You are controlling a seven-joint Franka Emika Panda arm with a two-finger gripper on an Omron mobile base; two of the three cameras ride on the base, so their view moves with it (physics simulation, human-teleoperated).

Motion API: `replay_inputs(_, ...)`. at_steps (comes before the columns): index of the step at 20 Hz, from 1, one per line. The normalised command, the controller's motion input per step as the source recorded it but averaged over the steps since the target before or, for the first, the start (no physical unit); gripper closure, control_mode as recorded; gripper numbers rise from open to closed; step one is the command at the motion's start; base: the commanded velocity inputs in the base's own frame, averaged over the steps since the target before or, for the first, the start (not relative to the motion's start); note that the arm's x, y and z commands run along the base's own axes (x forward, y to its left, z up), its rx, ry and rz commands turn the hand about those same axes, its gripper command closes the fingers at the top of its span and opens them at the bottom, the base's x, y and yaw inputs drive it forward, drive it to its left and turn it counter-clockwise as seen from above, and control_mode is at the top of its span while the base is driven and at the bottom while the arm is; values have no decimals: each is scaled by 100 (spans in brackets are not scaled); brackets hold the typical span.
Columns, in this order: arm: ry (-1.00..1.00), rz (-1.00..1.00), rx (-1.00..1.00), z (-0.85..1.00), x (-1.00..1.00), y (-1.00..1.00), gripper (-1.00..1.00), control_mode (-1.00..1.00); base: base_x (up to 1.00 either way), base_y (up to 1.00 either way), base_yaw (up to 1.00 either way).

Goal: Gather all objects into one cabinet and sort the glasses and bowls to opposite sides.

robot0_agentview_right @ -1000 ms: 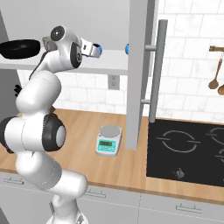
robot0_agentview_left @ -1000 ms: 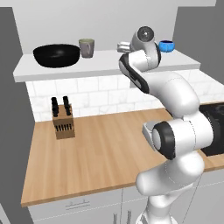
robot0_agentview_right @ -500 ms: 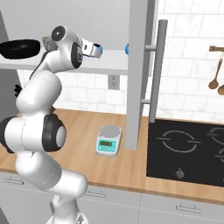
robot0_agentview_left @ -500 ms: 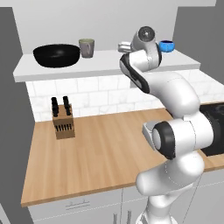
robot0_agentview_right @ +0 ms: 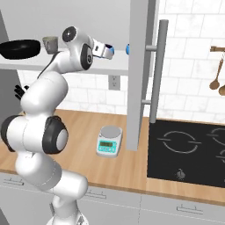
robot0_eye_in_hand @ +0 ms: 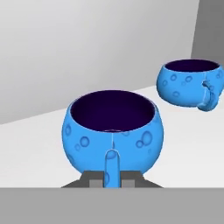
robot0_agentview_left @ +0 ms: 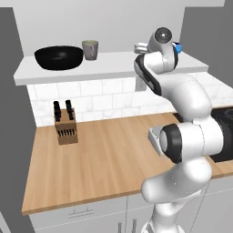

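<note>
Two blue mugs are seen in the hand view: the near blue mug (robot0_eye_in_hand: 113, 133) is gripped by its handle in the almost closed pincer (robot0_eye_in_hand: 112, 180), and the far blue mug (robot0_eye_in_hand: 189, 82) stands to its right on the cabinet floor (robot0_eye_in_hand: 35, 144). The black bowl (robot0_agentview_left: 59, 57) and cup (robot0_agentview_left: 90, 49) stand together at the far left. The placing step is judged in hand; next, the held mug should be set down beside the other blue mug and released.

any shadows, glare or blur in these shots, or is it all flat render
Left base view: soft shadow under the cabinet floor board on the tiles, a faint sheen on the black bowl, no blur. Right base view: even light, crisp edges, a dull highlight on the scale. Hand view: the near blue mug at the claw is sharp, dark inside, no glare.
</note>
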Motion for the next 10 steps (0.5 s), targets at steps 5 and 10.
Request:
replay_inputs(5, 0, -2, 0, 0, -18, -77, 100, -100, 0, 0, 0)
replay_inputs(10, 0, -2, 0, 0, -25, -63, 100, -100, 0, 0, 0)
